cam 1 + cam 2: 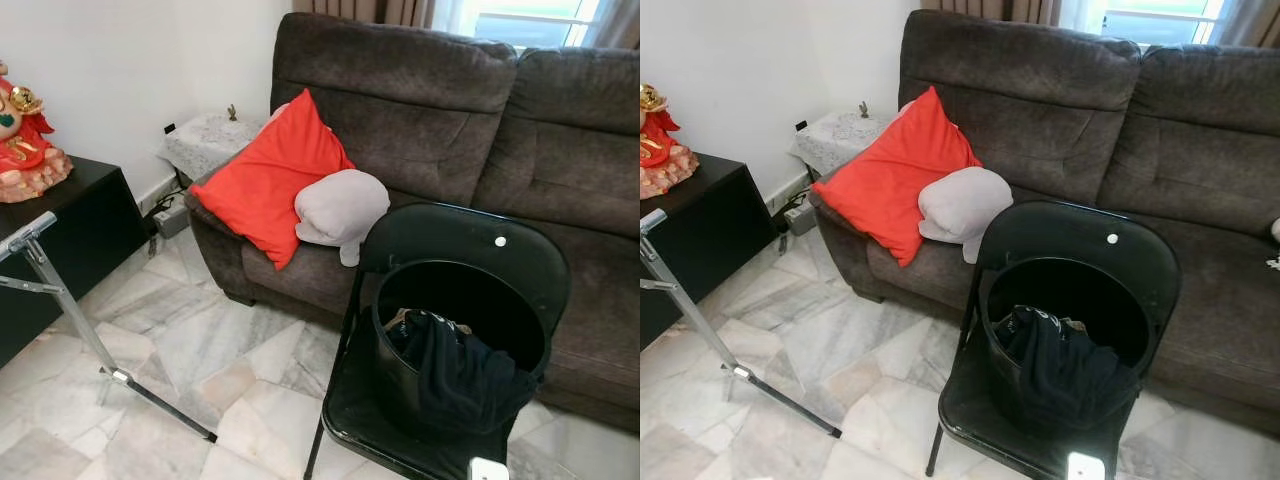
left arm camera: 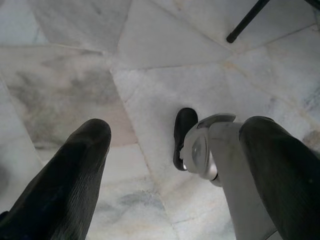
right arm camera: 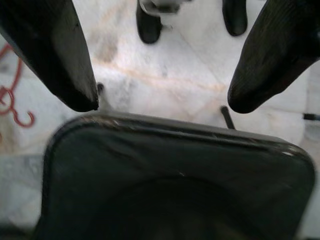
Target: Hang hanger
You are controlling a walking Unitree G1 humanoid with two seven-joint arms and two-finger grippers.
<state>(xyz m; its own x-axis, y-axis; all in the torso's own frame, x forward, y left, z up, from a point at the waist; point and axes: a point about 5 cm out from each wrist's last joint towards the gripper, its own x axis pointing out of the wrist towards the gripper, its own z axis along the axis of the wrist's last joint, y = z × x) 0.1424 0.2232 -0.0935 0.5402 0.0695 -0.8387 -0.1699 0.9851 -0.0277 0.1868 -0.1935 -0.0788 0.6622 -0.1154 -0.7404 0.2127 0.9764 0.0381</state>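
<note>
My right gripper [image 3: 162, 102] hangs wide open above the black chair [image 3: 175, 175]; left gripper [image 2: 175, 150] open too; a red hanger [image 3: 12, 100], perhaps, lies far left.

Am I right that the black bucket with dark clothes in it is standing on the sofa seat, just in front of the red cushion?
Not quite: the black bucket with the dark clothes stands on the black folding chair, not the sofa. The red cushion lies on the sofa behind it, as the left eye view shows.

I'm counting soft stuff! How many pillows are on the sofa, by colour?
Red pillows: 1, the red pillow.
Pale grey pillows: 1, the pale grey pillow beside it.
Total on the brown sofa: 2.
</note>
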